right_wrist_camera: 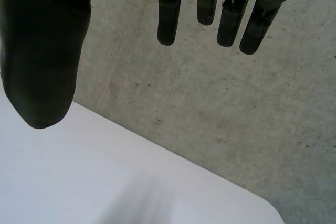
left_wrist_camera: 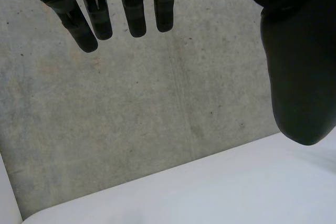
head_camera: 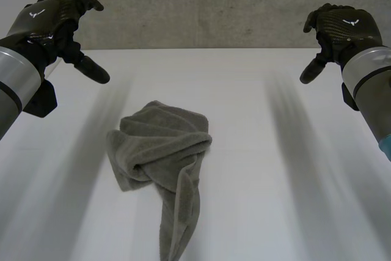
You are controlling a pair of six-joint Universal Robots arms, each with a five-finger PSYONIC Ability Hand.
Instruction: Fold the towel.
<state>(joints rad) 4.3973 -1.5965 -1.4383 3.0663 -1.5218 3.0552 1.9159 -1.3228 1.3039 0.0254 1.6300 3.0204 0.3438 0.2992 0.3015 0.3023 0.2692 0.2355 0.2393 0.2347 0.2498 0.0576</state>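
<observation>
We see one grey towel (head_camera: 162, 163) lying crumpled near the middle of the white table (head_camera: 275, 181). Two hands, the left hand (head_camera: 58, 25) and right hand (head_camera: 336, 29), hang above, fingers loose, holding nothing.

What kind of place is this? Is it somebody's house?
Probably a robot test room, not a house: a plain white table, bare grey concrete beyond it, and a black left hand and black right hand open near a crumpled grey cloth towel.
</observation>
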